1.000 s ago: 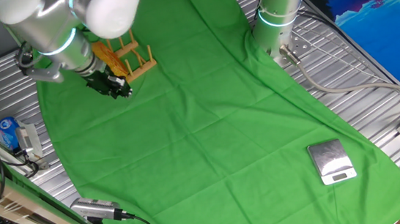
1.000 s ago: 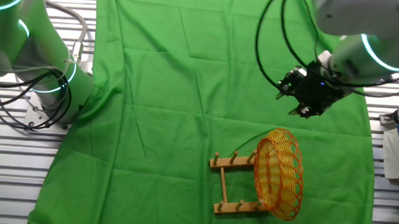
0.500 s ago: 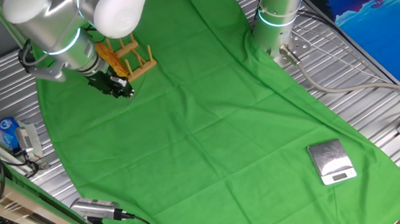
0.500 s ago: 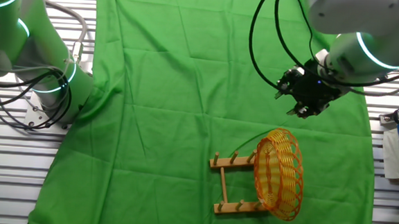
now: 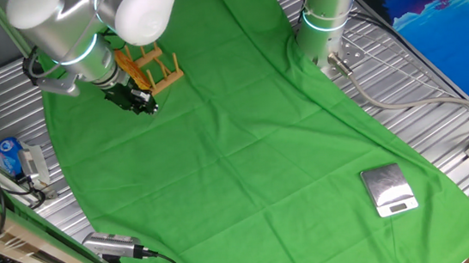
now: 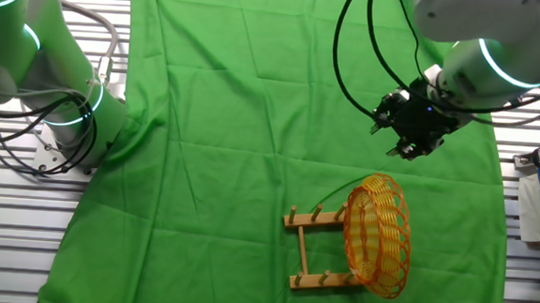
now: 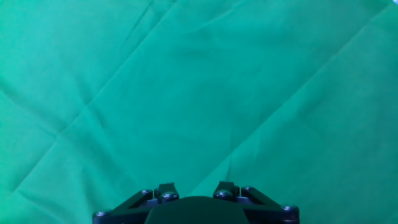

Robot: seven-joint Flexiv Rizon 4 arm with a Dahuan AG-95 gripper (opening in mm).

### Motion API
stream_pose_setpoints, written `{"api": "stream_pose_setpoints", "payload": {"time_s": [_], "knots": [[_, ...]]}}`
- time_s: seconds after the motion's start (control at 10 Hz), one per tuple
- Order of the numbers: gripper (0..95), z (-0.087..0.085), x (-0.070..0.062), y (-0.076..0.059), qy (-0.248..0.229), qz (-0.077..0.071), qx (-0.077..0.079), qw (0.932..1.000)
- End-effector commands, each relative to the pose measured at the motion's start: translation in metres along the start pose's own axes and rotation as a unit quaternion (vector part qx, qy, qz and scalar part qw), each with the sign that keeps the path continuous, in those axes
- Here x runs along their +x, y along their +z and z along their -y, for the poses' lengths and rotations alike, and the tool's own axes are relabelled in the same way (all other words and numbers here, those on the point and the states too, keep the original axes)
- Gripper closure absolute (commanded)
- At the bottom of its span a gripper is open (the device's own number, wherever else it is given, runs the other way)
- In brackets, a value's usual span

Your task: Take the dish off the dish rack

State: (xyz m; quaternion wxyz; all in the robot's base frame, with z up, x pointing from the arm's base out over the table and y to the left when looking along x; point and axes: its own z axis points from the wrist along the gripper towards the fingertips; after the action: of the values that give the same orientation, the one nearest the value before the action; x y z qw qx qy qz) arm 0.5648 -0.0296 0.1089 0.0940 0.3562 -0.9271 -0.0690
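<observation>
Above the green cloth (image 6: pixel 250 169) that covers the counter, the gripper (image 6: pixel 404 147) hangs clear of everything, near the dish (image 6: pixel 378 235) but apart from it. Its jaws hold nothing; they stand partly open, though the hand view shows only the base of the gripper (image 7: pixel 196 208) over creased cloth. Upright on its edge, the yellow-orange woven dish sits at one end of the dish rack (image 6: pixel 316 250), between the wooden pegs. From one fixed view, the arm partly hides the dish (image 5: pixel 129 66) and the rack (image 5: pixel 158 70).
</observation>
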Motion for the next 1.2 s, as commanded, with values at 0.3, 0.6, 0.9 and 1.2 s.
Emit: {"api": "stream_pose_setpoints", "payload": {"time_s": [0.3, 0.6, 0.9, 1.2], "knots": [[57.0, 0.0014, -0.0022, 0.0048, -0.022, 0.006, -0.01, 0.9997], [57.0, 0.001, -0.0019, 0.0051, -0.034, 0.002, -0.005, 0.9994], [57.0, -0.001, 0.0008, 0.0057, -0.037, 0.003, -0.005, 0.9993], [57.0, -0.0014, 0.0012, 0.006, 0.002, -0.005, 0.006, 1.0]]}}
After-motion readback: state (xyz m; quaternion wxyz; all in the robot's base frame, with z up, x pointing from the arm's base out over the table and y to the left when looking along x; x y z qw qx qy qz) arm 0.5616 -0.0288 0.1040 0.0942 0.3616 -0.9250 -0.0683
